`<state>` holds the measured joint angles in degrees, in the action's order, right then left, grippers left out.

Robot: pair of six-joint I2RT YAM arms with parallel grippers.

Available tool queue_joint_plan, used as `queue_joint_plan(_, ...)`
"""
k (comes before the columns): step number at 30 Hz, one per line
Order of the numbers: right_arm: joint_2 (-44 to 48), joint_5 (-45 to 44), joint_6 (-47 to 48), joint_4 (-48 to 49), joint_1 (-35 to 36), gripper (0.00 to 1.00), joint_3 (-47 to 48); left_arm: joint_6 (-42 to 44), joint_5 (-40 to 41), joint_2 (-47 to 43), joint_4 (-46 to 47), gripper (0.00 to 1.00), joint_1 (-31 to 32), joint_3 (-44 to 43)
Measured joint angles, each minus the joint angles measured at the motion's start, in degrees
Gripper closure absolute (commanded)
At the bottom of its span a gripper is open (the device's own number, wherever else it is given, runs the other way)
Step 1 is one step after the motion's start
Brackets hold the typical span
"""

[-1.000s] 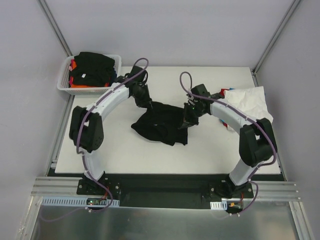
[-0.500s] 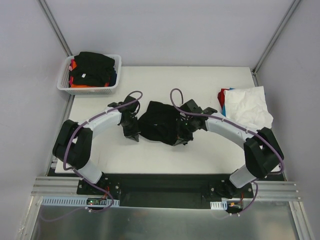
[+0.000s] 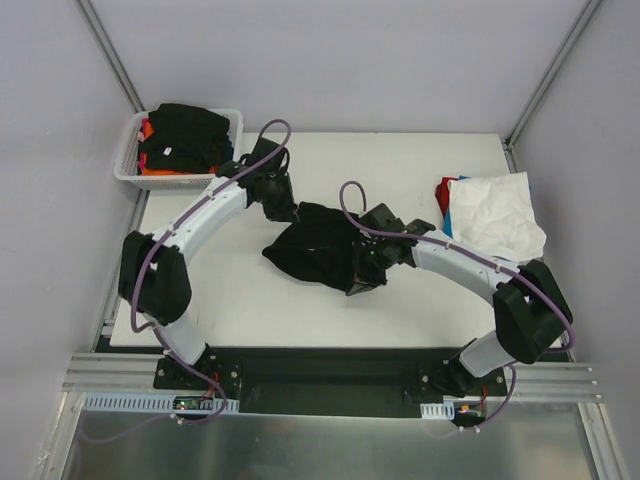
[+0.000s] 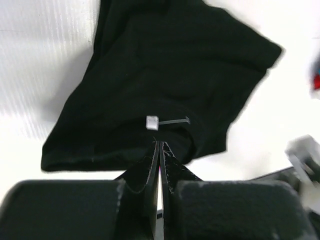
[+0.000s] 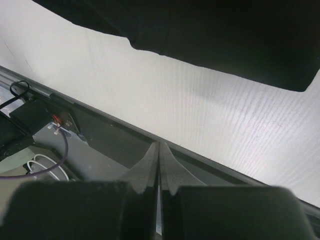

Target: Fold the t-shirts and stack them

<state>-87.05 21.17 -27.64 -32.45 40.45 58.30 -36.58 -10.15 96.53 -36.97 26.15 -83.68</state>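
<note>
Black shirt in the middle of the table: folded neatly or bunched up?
Bunched up. The black shirt is an uneven, rumpled heap with ragged edges.

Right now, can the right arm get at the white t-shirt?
Probably yes. The white t-shirt lies uncovered at the right edge of the table, close beside that arm. The right gripper, shut at the black t-shirt's edge, would have to swing back and open.

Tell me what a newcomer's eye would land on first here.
A crumpled black t-shirt lies in the middle of the white table, with the left tool shut above it and the right tool shut close by. At the far left corner a white basket is heaped with black and orange clothes. A rumpled white shirt sits at the right edge.
</note>
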Motion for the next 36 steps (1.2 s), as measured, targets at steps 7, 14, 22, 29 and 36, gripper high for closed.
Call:
queue_joint_plan(7, 0.00, -0.87, 0.24, -1.20, 0.07, 0.99, 0.37, 0.83, 0.20, 12.22, -0.52, 1.00, 0.00, -0.20)
queue_joint_plan(14, 0.00, -1.09, 0.22, -1.27, 0.07, 0.99, 0.24, 2.62, 0.24, 9.35, -0.66, 1.00, 0.00, 5.86)
queue_joint_plan(22, -1.38, -1.05, 0.24, -1.16, 0.07, 0.99, 0.92, 3.13, 0.24, -0.15, -0.68, 1.00, 0.00, 19.58)
queue_joint_plan(29, -3.17, -0.98, 0.26, -0.57, 0.07, 0.99, 1.60, 3.04, 0.22, -7.32, -0.63, 1.00, 0.00, 29.05)
queue_joint_plan(36, -3.32, -1.01, 0.26, -0.35, 0.07, 0.90, 1.60, 3.37, 0.31, -10.40, -3.17, 1.00, 0.00, 25.42)
